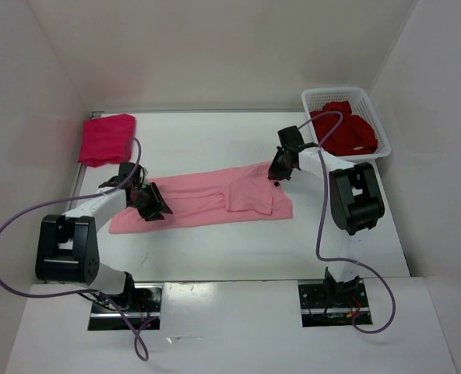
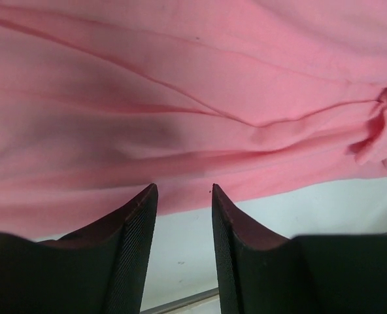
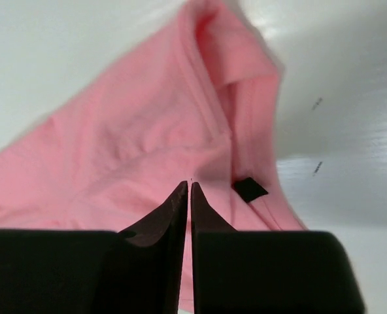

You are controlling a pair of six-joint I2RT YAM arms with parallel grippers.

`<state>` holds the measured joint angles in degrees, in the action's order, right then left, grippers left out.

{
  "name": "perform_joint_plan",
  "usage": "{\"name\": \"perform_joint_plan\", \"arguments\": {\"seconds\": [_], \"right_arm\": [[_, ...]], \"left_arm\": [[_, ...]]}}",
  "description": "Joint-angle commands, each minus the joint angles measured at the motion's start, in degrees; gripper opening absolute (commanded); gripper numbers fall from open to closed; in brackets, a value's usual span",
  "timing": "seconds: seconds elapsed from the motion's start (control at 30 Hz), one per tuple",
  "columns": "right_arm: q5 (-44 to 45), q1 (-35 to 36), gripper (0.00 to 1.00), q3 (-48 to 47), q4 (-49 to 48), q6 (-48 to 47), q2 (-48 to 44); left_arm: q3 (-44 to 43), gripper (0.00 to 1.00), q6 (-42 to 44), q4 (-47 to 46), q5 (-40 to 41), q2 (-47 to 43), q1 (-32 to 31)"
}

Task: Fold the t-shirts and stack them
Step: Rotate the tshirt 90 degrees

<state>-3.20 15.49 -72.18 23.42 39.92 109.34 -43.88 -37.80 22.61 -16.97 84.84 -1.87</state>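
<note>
The light pink shirt (image 1: 207, 199) is lying across the middle of the table (image 1: 215, 253), its long axis running from lower left up to the right, with the magenta shirt (image 1: 106, 139) sitting folded at upper left and the dark red shirt (image 1: 341, 132) in the basket (image 1: 336, 91) at upper right. The left gripper (image 1: 151, 204) is sitting at its left end, jaws parted on nothing. The right gripper (image 1: 277, 173) is sitting at the right end, jaws pressed together, and whether cloth is caught between them I cannot tell.

You see the light pink t-shirt (image 1: 207, 199) lying mid-frame as a long, wrinkled, partly folded band. The magenta t-shirt (image 1: 106, 139) lies folded at upper left. The dark crimson t-shirt (image 1: 343, 131) sits crumpled at upper right in the basket (image 1: 324, 95).
</note>
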Motion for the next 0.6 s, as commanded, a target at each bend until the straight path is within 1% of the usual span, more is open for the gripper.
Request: {"name": "perform_joint_plan", "arguments": {"seconds": [0.0, 0.03, 0.1, 0.17, 0.2, 0.23, 0.27, 0.33, 0.4, 0.47, 0.53, 0.57], "right_arm": [[-0.13, 1.73, 0.09, -5.33, 3.72, -2.48, -0.35], [-0.14, 2.44, 0.14, -5.34, 3.74, -2.48, -1.40], [-0.84, 4.90, 0.21, -1.92, 4.44, -1.87, -5.26], [-3.29, 6.22, 0.22, 2.54, 3.75, -0.38, -7.03], [-4.35, 7.35, 0.20, 3.97, 3.13, -0.37, -7.03], [-6.18, 7.89, 0.12, 5.28, 3.12, 1.02, -7.03], [-6.20, 9.02, 0.09, 7.30, 2.25, 1.04, -7.03], [-6.73, 9.64, 0.04, 7.93, 1.02, 2.52, -5.46], [-7.26, 9.65, 0.03, 7.93, 1.01, 2.53, -3.10], [-7.26, 9.65, 0.02, 3.66, 0.40, 2.53, 0.32], [-6.03, 9.65, 0.02, -0.92, 1.70, 2.01, 3.85], [-5.50, 9.65, 0.02, -6.42, 1.72, 1.13, 5.78]], "left_arm": [[-2.34, 0.47, 0.62, 2.43, -2.27, -5.02, 0.29], [-3.22, 0.47, 0.62, 2.44, -2.97, -5.90, 0.29], [-6.56, 0.45, 0.62, 2.44, -3.51, -7.67, 0.29], [-9.02, 0.42, 0.62, 1.91, -3.51, -7.76, -0.94], [-11.03, 0.39, 0.62, 1.04, -3.51, -6.89, -2.07], [-11.84, 0.35, 0.62, -0.10, -2.81, -6.88, -2.09], [-12.71, 0.32, 0.62, -0.11, -2.80, -5.92, -2.70], [-15.18, 0.26, 1.24, -1.42, -2.80, -4.86, -2.70], [-16.85, 0.24, 1.94, -1.43, -2.80, -3.46, -2.70], [-17.99, 0.21, 2.56, -1.43, -2.80, -2.31, -2.70], [-18.61, 0.21, 2.56, -1.95, -2.80, -2.31, -3.23], [-18.61, 0.21, 2.56, -1.96, -2.80, -2.31, -3.84]]}}
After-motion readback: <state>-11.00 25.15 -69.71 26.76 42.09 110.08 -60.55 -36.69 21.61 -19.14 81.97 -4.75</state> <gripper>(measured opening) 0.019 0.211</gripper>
